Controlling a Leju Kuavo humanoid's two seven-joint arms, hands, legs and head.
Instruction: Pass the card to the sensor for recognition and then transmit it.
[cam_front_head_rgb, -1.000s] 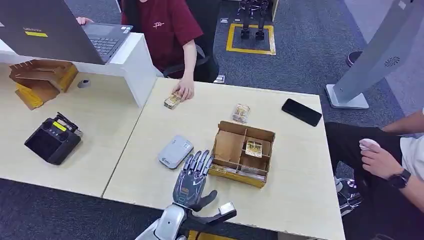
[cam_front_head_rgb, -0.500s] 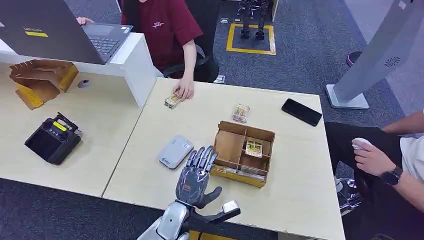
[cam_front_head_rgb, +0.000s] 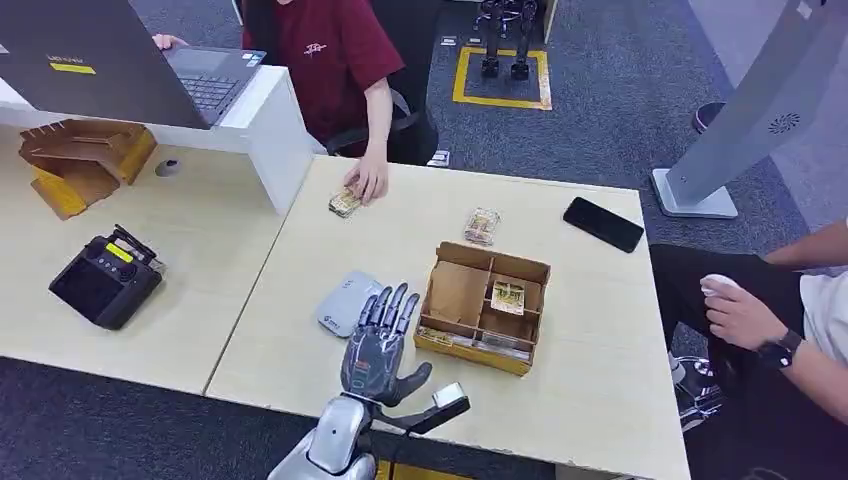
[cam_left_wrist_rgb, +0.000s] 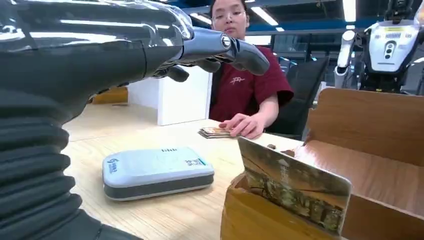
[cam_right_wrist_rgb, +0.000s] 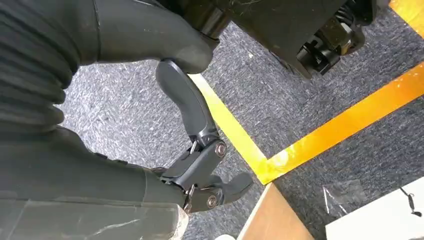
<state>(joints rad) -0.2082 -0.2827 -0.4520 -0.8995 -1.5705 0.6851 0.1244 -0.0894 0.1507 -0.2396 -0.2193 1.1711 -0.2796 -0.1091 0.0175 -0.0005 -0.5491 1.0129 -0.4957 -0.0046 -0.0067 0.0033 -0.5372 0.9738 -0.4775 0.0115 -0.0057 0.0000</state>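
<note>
My left hand hovers open and empty above the table, fingers spread, between the grey-white sensor and the cardboard box. Its fingertips reach over the sensor's near right corner. One patterned card lies in a right-hand compartment of the box. In the left wrist view another card stands upright in the box's front slot, the sensor lies flat to its left, and my fingers pass above the sensor. My right hand hangs over the carpet, holding nothing.
A person in red rests a hand on a card stack at the far edge. A card pack and a black phone lie behind the box. A black controller sits left. Another person sits right.
My left hand has shifted a little to the left, away from the box's edge and toward the sensor. The seated person's hand at the right has moved slightly.
</note>
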